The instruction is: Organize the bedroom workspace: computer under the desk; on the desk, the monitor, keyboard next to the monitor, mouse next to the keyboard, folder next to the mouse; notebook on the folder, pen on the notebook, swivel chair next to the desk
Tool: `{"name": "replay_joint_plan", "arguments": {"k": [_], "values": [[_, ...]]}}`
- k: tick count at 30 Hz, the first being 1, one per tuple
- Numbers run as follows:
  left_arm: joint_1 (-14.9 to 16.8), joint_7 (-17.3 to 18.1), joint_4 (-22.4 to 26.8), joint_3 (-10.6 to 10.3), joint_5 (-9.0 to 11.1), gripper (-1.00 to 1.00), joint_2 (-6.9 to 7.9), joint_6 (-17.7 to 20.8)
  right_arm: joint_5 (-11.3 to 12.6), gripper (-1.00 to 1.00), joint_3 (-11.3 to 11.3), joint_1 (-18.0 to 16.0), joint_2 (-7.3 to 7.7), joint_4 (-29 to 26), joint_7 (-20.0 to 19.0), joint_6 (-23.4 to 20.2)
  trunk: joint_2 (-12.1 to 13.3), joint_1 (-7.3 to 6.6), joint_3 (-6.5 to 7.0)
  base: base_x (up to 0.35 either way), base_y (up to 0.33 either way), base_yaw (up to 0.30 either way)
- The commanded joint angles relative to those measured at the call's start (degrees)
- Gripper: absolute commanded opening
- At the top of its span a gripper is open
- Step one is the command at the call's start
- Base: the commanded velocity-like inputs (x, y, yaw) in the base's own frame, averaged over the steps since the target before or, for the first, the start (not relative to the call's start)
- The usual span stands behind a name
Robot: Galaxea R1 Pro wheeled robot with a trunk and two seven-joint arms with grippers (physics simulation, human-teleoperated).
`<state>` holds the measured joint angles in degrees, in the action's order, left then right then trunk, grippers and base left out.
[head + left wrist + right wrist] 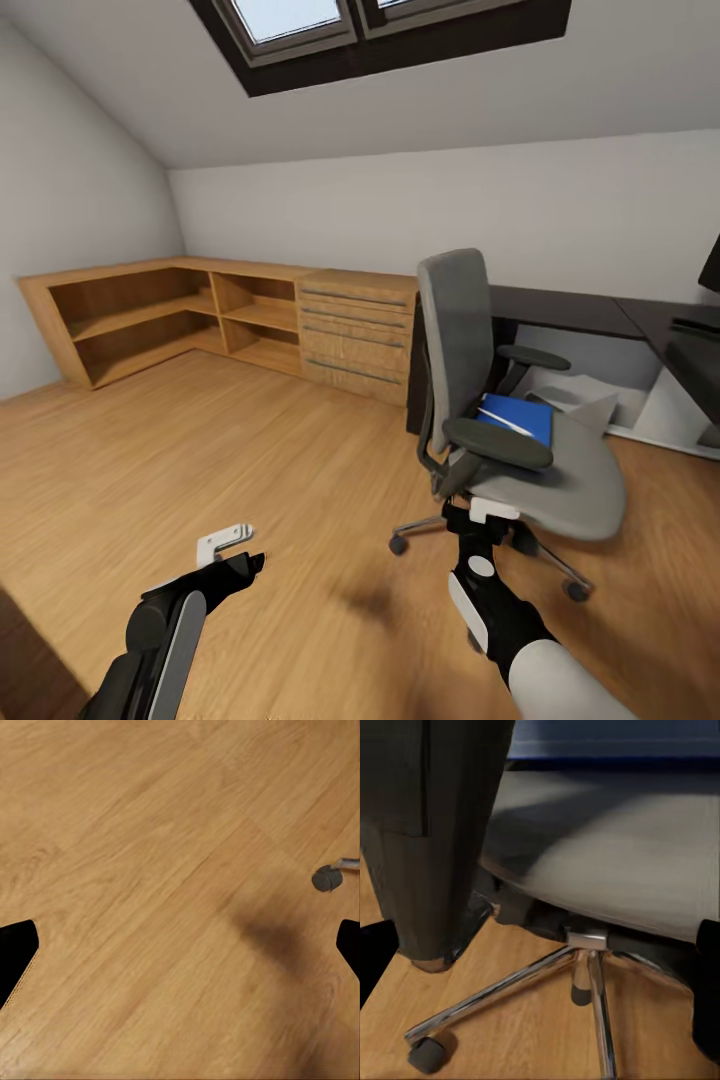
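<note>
The swivel chair (520, 470) stands mid-room with its grey backrest on the left, and its star base (585, 967) and caster (326, 878) are close. The blue folder (520, 418) lies on its seat, crossed by a thin white streak that may be the pen. The desk (570, 310) runs behind the chair, with a corner of the black monitor (712, 262) at the far right. Computer, keyboard, mouse and notebook are out of view. My right gripper (490, 512) (540, 967) is open, just below the seat's near edge. My left gripper (235, 555) (180, 952) is open over bare floor.
A light wooden shelf unit (150, 310) and drawer chest (355, 335) line the far wall left of the desk. Wooden floor (250, 450) spreads wide to the chair's left. A pale grey shape (585, 398) lies under the desk behind the chair. A skylight is overhead.
</note>
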<state>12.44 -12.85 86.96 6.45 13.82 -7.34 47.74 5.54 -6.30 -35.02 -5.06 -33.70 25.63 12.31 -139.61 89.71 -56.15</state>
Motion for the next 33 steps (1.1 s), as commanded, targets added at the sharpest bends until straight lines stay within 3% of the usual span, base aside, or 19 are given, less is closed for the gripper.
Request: {"name": "replay_joint_plan", "arguments": {"k": [1,17,24,33], "values": [[0.04,-0.46,0.05,0.06,0.6,1.0,-0.04,0.2,0.57,1.0,-0.37,-0.04,0.05,0.04,0.31,0.34,-0.02,-0.01,-0.08,0.0,0.0,0.278],[0.04,-0.38,0.05,0.06,0.52,1.0,-0.04,0.02,0.53,1.0,-0.37,-0.04,0.05,-0.03,0.3,0.35,-0.02,-0.01,-0.53,0.013,0.004,0.261],[0.04,-0.34,-0.32,0.01,0.49,1.0,-0.04,-0.01,0.53,1.0,-0.33,-0.04,0.05,-0.09,0.22,0.35,-0.02,-0.01,-0.57,0.237,0.044,0.048],[0.04,-0.34,-1.18,-0.13,0.49,1.0,-0.04,-0.02,0.47,1.0,-0.29,-0.04,0.05,-0.14,0.21,0.35,-0.02,-0.01,-0.57,0.023,0.002,0.001]]}}
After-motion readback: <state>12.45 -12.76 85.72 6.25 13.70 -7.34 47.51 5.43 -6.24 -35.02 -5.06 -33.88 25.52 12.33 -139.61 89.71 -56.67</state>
